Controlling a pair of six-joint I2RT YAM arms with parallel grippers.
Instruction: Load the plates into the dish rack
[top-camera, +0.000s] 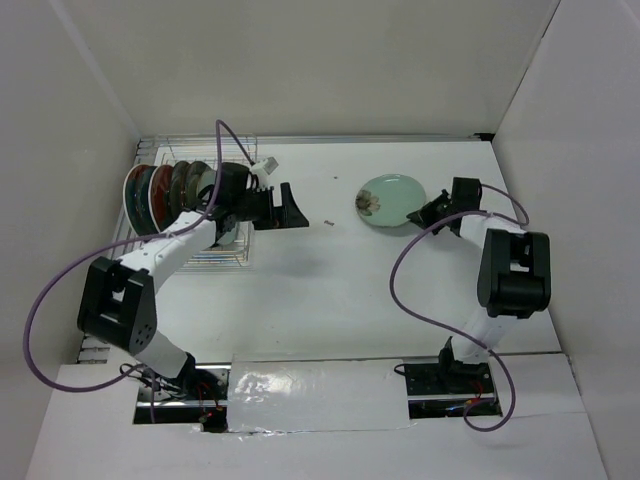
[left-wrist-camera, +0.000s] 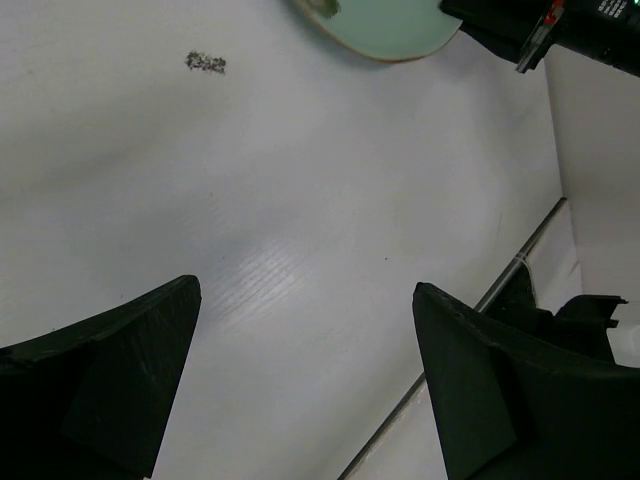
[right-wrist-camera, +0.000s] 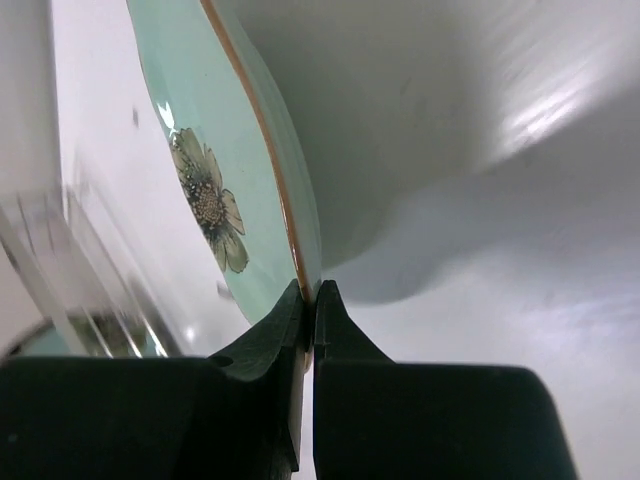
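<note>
A pale mint plate (top-camera: 390, 199) with a small flower is held up over the back right of the table; its rim (right-wrist-camera: 290, 240) is pinched between the jaws of my right gripper (top-camera: 428, 213), which is shut on it at the plate's right edge. In the right wrist view the gripper (right-wrist-camera: 311, 292) clamps the gold-edged rim. The dish rack (top-camera: 185, 250) stands at the back left and holds several plates (top-camera: 150, 192) upright, red and dark ones. My left gripper (top-camera: 283, 205) hovers open just right of the rack, nothing between its fingers (left-wrist-camera: 130, 370). The mint plate (left-wrist-camera: 385, 25) shows at the top of the left wrist view.
White walls close in the table on the left, back and right. A small dark speck (top-camera: 328, 222) lies on the table between the rack and the mint plate. Purple cables loop beside both arms.
</note>
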